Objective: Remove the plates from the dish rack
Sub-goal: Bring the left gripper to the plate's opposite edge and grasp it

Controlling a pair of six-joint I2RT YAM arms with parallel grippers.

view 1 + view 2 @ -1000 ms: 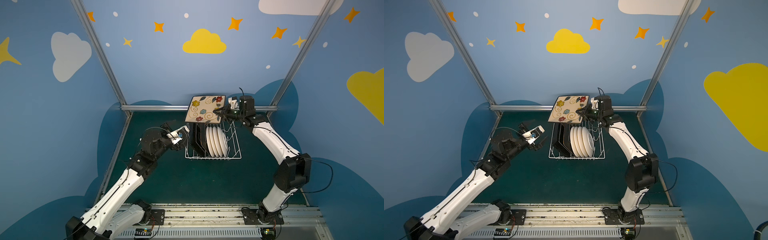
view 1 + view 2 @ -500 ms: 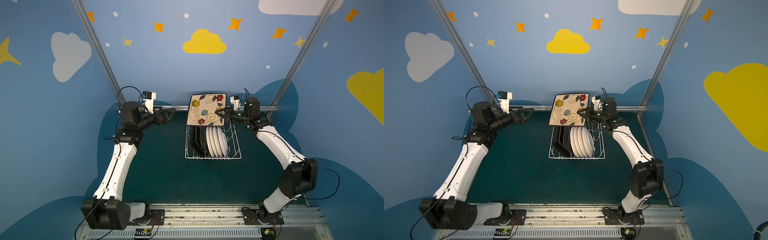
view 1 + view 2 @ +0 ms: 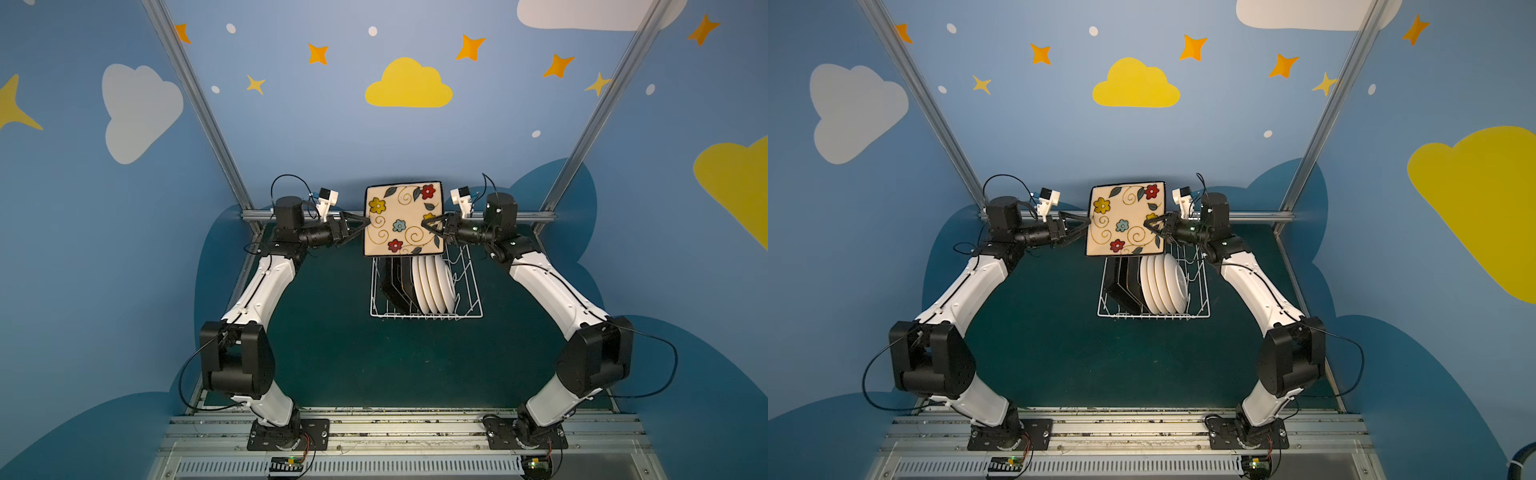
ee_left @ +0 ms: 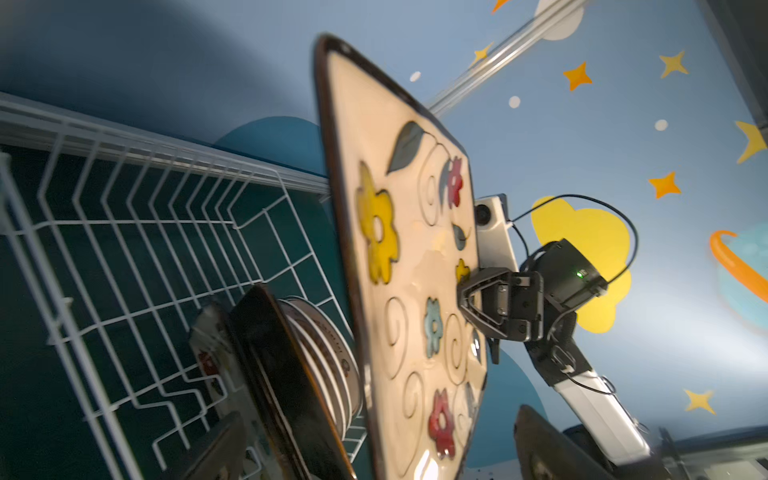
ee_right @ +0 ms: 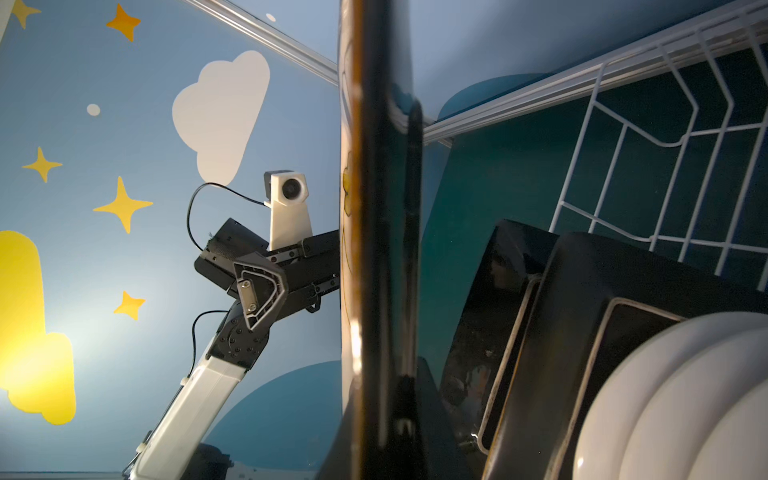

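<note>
**Painted sky booth over a dark green floor**

A blue back wall [image 3: 415,141] is seen at 12 o'clock in both top views. It is painted with a yellow cloud [image 3: 408,85], orange stars [image 3: 470,46] and small white dots [image 3: 372,31]. A white cloud [image 3: 139,110] is painted on the side wall at 10 o'clock, and a second yellow cloud [image 3: 1474,199] at 3 o'clock. Darker blue cloud shapes [image 3: 706,374] are painted low along the walls. The corners are marked by slanted aluminium posts [image 3: 200,108], joined by a horizontal rail [image 3: 536,216] at the floor's far edge. The floor [image 3: 374,361] is covered in dark green matting. A slotted metal base [image 3: 395,428] is laid at 6 o'clock. A ringed planet [image 4: 739,266] is shown in the left wrist view.
</note>
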